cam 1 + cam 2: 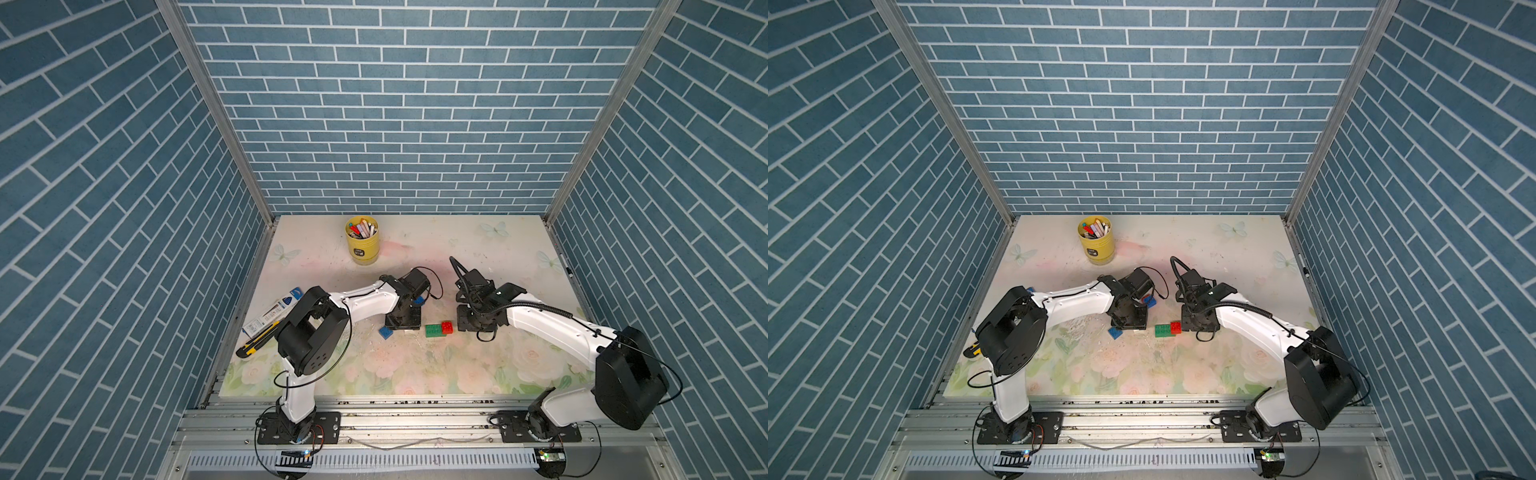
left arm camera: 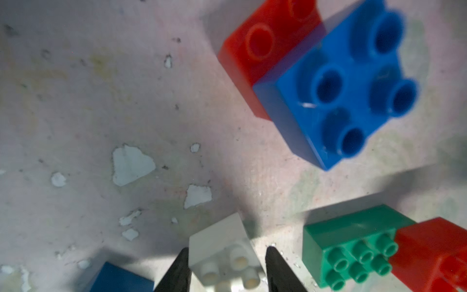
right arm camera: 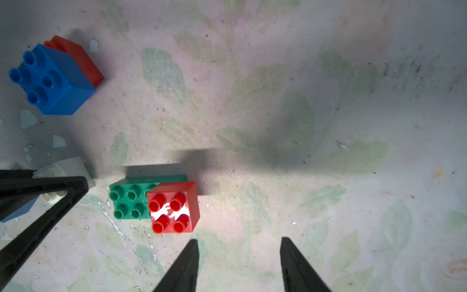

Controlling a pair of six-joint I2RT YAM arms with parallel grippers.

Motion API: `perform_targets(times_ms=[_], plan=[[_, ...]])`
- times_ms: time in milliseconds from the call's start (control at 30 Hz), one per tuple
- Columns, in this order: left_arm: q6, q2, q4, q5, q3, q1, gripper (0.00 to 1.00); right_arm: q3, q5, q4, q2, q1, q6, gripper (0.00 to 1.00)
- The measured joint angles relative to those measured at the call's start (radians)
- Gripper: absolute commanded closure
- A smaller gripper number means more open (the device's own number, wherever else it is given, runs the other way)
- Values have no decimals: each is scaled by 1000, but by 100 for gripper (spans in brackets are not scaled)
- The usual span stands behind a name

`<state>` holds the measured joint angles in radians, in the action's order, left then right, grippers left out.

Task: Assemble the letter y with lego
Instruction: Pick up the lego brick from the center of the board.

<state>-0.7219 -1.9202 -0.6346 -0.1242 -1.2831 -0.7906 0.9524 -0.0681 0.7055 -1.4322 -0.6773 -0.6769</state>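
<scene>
left gripper (image 2: 227,250): stood narrow round the white brick (image 2: 217,237); grip could not be told; it needed to close square on flat sides, then lift straight.
right gripper (image 3: 239,240): parted, empty.
green brick (image 3: 129,202): long, mid-table, red brick (image 3: 174,207) on one end.
white brick: small, square, studs up, near the green.
</scene>
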Motion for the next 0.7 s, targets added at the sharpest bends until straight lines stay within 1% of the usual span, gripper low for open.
perform_targets(times_ms=[133, 200, 300, 333, 700], plan=[[0, -18, -3, 6, -20, 0, 52, -2, 0, 0, 0, 3, 0, 47], [3, -22, -4, 9, -25, 0, 61, -2, 0, -1, 0, 3, 0, 47], [10, -23, -8, 11, -29, 0, 70, -2, 0, -3, 0, 4, 0, 47], [12, -23, -8, 12, -32, 0, 71, -2, 0, -3, 0, 5, 0, 47], [20, 4, -31, 18, -33, -1, 72, -2, 1, -6, -1, 6, 0, 47]])
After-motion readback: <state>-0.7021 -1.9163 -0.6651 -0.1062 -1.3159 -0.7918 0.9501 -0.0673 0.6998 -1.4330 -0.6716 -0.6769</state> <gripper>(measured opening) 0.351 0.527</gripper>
